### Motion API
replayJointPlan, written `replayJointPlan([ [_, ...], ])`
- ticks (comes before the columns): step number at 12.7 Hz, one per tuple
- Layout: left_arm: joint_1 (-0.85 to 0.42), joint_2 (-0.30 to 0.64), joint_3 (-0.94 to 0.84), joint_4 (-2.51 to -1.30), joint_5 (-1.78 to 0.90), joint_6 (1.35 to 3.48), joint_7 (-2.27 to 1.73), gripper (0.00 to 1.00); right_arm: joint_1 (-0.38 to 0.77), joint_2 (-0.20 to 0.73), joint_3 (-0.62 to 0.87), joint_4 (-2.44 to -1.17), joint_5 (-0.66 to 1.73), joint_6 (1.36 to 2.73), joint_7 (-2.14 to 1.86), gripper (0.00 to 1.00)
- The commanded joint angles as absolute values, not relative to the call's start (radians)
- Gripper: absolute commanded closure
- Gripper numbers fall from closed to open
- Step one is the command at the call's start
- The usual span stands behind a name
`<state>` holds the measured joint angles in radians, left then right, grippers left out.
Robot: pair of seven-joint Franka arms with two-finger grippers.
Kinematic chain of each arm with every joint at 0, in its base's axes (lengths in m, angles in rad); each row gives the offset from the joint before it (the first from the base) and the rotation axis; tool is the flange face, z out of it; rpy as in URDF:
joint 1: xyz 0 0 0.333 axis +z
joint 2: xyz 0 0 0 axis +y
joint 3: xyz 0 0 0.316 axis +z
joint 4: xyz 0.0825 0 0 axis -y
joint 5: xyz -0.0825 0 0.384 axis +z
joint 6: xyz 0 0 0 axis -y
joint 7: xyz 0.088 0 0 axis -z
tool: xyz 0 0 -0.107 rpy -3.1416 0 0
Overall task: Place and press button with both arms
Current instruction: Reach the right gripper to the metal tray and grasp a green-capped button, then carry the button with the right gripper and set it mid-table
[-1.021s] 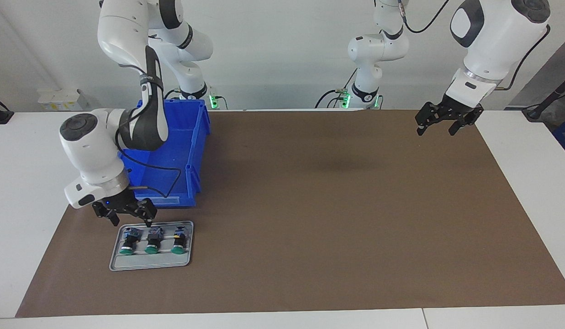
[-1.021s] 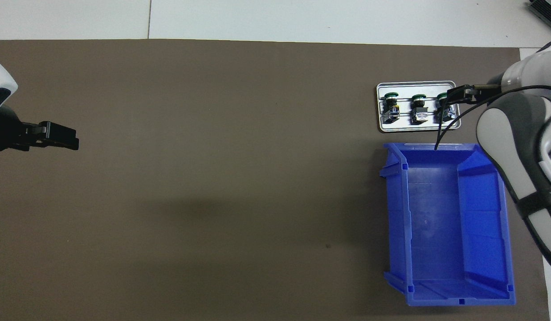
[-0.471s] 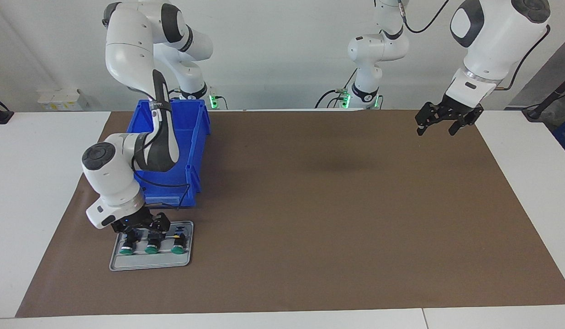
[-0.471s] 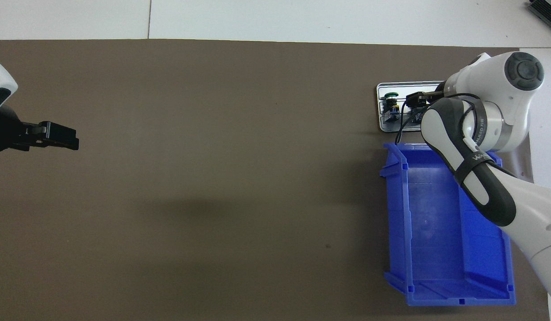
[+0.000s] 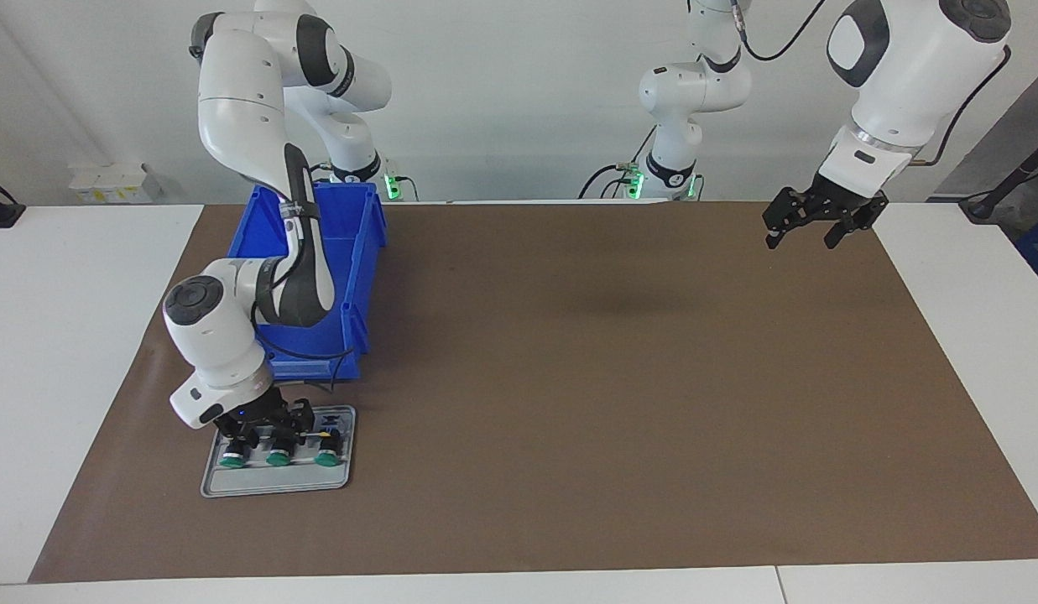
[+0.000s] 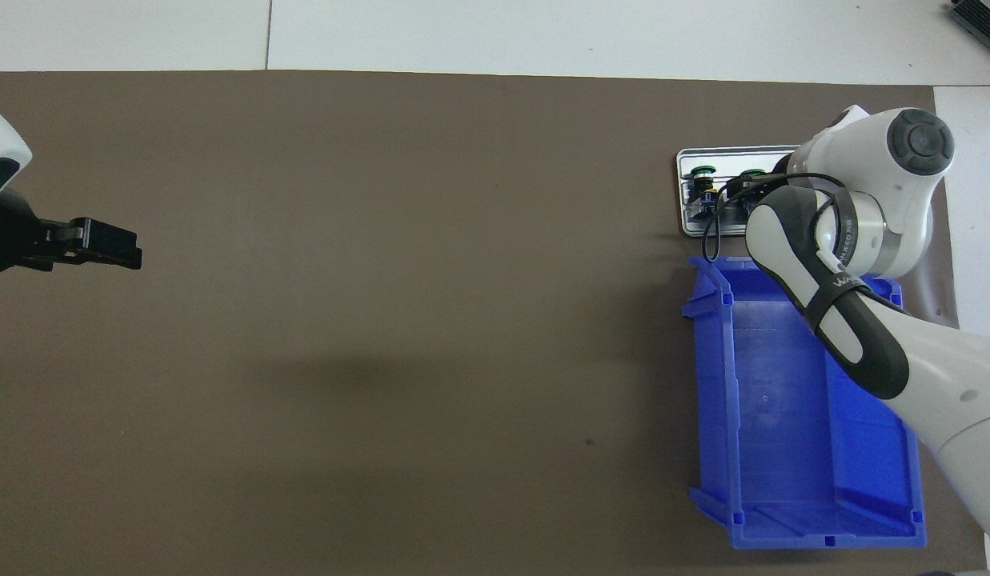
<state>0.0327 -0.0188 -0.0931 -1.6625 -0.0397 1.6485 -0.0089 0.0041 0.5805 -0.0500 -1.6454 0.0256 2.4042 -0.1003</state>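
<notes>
Three green-capped buttons lie side by side on a small grey tray at the right arm's end of the table. My right gripper is down on the tray, over the black body of the middle button. Whether it grips that button does not show. The twin button with a yellow mark lies beside it, toward the table's middle. The third green cap is hidden under the arm in the overhead view. My left gripper waits open and empty above the mat at the left arm's end.
A big blue bin with nothing visible inside stands right next to the tray, nearer to the robots; the right arm reaches over it. A brown mat covers most of the white table.
The right arm swung in over the bin and lowered its gripper from just above the tray's near edge down among the buttons. The left arm has not moved.
</notes>
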Motion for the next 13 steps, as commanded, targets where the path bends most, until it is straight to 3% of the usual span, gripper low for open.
replayJointPlan([
  [1, 0.041, -0.049, -0.094, -1.695, -0.052, 1.654, 0.003, 0.0, -0.009, 0.591, -0.043, -1.652, 0.052, 2.427, -0.147, 1.0],
  [4, 0.041, -0.049, -0.094, -1.695, -0.052, 1.654, 0.003, 0.0, -0.005, 0.592, -0.043, -1.579, 0.067, 2.361, -0.121, 1.0],
  [10, 0.04, -0.049, -0.094, -1.695, -0.052, 1.654, 0.003, 0.0, 0.038, 0.534, -0.058, -1.313, 0.005, 1.979, 0.194, 1.0],
  [13, 0.04, -0.049, -0.094, -1.695, -0.052, 1.654, 0.003, 0.0, 0.118, 0.463, -0.057, -1.295, -0.009, 1.872, 0.508, 1.0],
])
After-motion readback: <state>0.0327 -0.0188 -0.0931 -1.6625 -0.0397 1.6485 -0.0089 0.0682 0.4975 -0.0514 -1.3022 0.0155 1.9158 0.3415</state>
